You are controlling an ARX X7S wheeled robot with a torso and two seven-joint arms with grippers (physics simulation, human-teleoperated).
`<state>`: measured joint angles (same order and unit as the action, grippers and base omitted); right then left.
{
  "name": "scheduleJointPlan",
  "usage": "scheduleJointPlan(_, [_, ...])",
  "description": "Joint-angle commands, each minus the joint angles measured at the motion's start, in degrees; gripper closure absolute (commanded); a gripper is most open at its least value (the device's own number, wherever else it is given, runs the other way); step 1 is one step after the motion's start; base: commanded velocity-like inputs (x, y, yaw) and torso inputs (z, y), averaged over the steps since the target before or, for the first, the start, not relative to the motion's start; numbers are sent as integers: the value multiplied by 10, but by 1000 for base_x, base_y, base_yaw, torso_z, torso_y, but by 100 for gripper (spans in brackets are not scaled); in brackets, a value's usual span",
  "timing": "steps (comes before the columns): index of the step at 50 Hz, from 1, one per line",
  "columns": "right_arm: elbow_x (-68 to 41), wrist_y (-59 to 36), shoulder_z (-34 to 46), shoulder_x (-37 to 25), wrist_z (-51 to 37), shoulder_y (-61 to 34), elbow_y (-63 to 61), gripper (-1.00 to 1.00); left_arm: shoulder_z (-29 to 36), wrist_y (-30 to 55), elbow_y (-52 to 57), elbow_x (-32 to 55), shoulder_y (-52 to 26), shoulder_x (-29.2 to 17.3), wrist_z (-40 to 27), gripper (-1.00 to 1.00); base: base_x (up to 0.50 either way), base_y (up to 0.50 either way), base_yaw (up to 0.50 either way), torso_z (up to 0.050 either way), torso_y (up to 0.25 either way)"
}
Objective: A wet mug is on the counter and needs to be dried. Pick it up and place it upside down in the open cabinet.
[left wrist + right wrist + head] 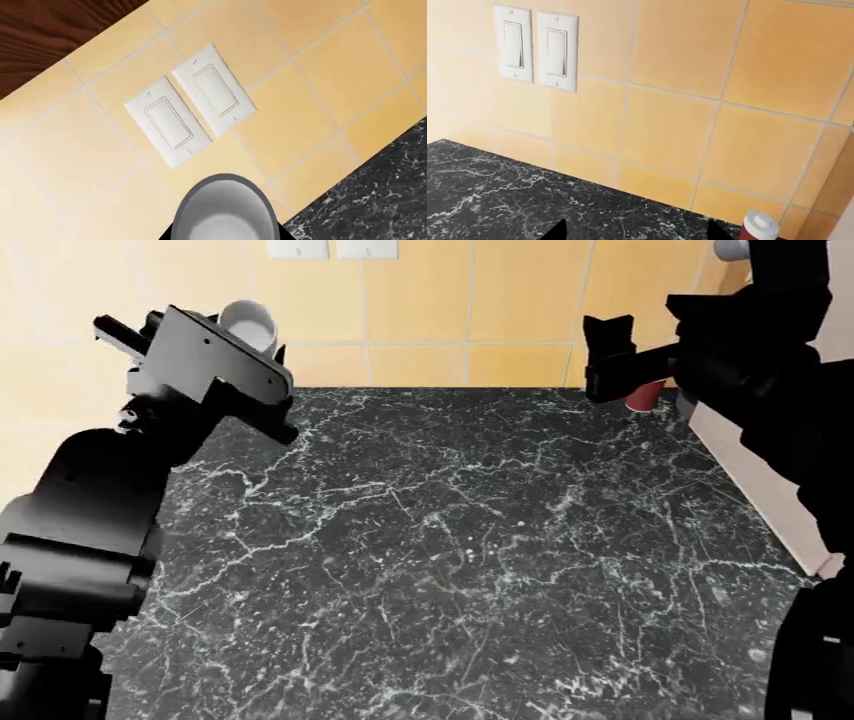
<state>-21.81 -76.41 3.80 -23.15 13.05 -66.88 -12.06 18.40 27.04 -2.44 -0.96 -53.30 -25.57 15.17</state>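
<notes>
The small white mug (223, 210) sits between the black fingers of my left gripper (225, 235), which is shut on it. Its open mouth faces the left wrist camera. In the head view the mug (251, 325) is held high at the back left, above the black marble counter (454, 540) and close to the tiled wall. My right gripper (637, 232) is open with nothing between its fingers, and hangs over the counter's back right part (607, 360). The open cabinet is out of view.
A red-brown shaker with a white cap (758, 226) stands at the back right corner, just beyond my right gripper (646, 395). Two white wall switches (190, 105) are on the yellow tiles. Dark wood (53, 30) shows above the tiles. A pale panel (761, 480) bounds the counter's right side.
</notes>
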Motion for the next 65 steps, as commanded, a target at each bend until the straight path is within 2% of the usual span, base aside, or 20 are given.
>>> scheduleJointPlan(1, [-19,-28,-16,3,3,-2,-23,-100,43,-238,-105,-112,1,-2,-131,100,0,0,0,0,0])
scheduleJointPlan(12, [-35,-51,-34,8,4,-10,-34,-100,80,-393,-204,-220,-25,-11,-274,100,0,0,0,0,0])
scheduleJointPlan(22, [-44,-60,-43,11,4,-9,-36,-100,123,-489,-269,-334,-55,-25,-407,100,0,0,0,0,0])
scheduleJointPlan(29, [-55,-77,-55,14,4,-10,-42,-100,161,-524,-299,-452,-82,-37,-534,100,0,0,0,0,0])
scheduleJointPlan(35, [-70,-97,-66,17,6,-15,-53,-100,187,-510,-300,-556,-99,-47,-635,100,0,0,0,0,0])
scheduleJointPlan(40, [-95,-126,-82,19,11,-21,-66,-100,204,-500,-320,-610,-117,-44,-695,100,0,0,0,0,0])
scheduleJointPlan(42, [-140,-135,-92,16,-1,-23,-66,-100,210,-496,-329,-625,-122,-42,-713,100,0,0,0,0,0])
scheduleJointPlan(46, [-352,-135,-107,-13,-116,-29,-39,-100,220,-486,-347,-651,-131,-35,-745,100,0,0,0,0,0])
scheduleJointPlan(51, [-553,-132,-103,-39,-196,-25,-16,-100,224,-477,-345,-666,-132,-34,-764,100,0,0,0,0,0])
scheduleJointPlan(55, [-597,-122,-85,-45,-203,-18,-13,-100,221,-472,-328,-667,-127,-37,-765,100,0,0,0,0,0])
scheduleJointPlan(65, [-622,-98,-58,-46,-184,13,-48,-100,218,-453,-268,-679,-100,-50,-771,100,0,0,0,0,0])
